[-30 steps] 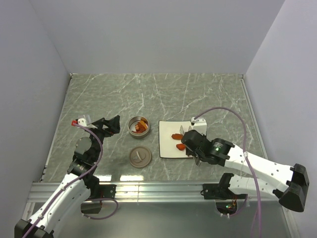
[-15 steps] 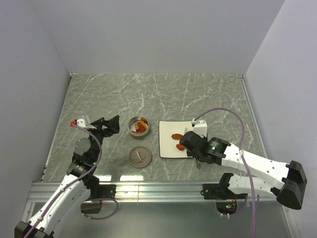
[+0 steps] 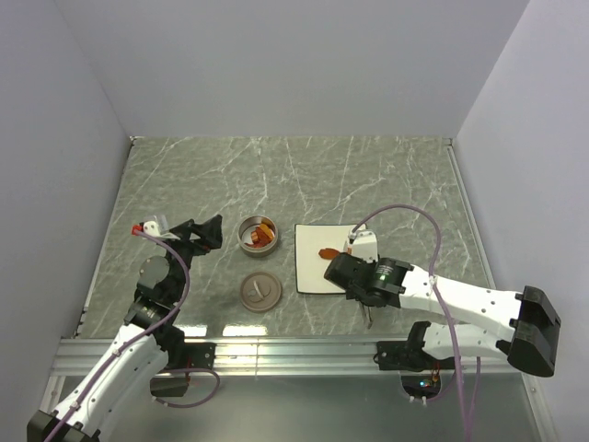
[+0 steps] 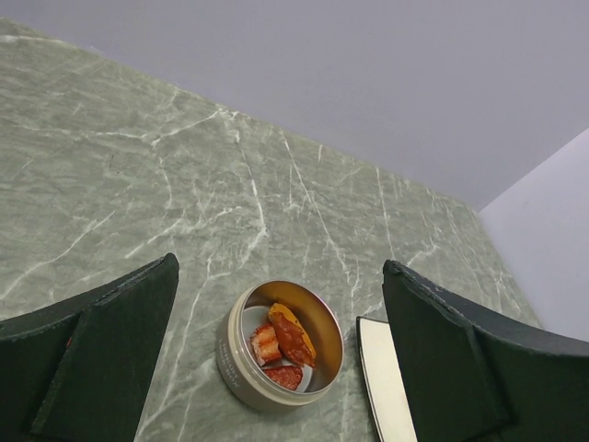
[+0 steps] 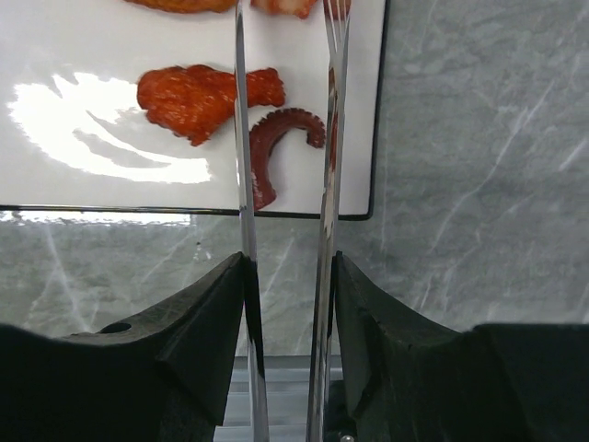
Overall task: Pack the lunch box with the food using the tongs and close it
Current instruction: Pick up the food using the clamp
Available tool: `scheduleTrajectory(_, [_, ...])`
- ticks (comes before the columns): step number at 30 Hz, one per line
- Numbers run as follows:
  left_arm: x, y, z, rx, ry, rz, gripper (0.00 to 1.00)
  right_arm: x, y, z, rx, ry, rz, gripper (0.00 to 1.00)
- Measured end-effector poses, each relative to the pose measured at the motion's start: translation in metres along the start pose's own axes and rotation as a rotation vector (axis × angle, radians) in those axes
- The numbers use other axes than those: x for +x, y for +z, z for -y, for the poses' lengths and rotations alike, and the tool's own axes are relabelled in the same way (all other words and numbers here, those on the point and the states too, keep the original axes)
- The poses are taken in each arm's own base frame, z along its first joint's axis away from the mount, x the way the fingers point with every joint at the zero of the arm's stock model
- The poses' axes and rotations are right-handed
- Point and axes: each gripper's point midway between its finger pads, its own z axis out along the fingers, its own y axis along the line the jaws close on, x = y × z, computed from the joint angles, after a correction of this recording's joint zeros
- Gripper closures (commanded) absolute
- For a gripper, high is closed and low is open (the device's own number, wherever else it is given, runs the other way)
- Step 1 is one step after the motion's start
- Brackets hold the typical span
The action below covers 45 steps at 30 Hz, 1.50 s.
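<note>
Top view: right gripper (image 3: 350, 269) hangs over the white plate (image 3: 308, 278). The lunch box (image 3: 241, 238) sits well to its left, lid (image 3: 260, 291) off for loading.

Left wrist view: left gripper (image 4: 281, 269) is wide and empty, with the lunch box just ahead, partly filled.

Right wrist view: jaws clamp the tongs (image 5: 241, 138), whose narrow arms flank a curled dark-red piece (image 5: 281, 138) ahead.

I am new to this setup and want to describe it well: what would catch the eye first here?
The glossy white square plate, right of centre, carries red-orange food pieces. Over it the right gripper holds slender silver metal tongs. Left of the plate stands a small round silver metal tin holding a few pieces, its brownish-grey disc lid lying nearer the arms.
</note>
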Motion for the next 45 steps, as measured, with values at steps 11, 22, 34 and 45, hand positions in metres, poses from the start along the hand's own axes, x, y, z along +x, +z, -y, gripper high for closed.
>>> scheduleTrajectory(11, [0.004,-0.001,-0.002,-0.005,0.002,-0.008,0.0,0.003,0.001,0.009,0.06,-0.01,-0.015,0.51])
scheduleTrajectory(22, [0.004,-0.001,-0.002,-0.004,-0.013,-0.008,0.01,0.004,-0.001,0.0,0.018,-0.023,-0.019,0.6])
scheduleTrajectory(34, [0.004,-0.001,-0.002,-0.004,-0.013,-0.007,0.01,-0.041,-0.024,-0.014,-0.015,-0.002,0.082,0.62])
scheduleTrajectory(45, [0.004,-0.001,-0.002,-0.004,-0.013,-0.007,0.0,-0.07,-0.025,-0.04,-0.026,-0.054,0.121,0.6])
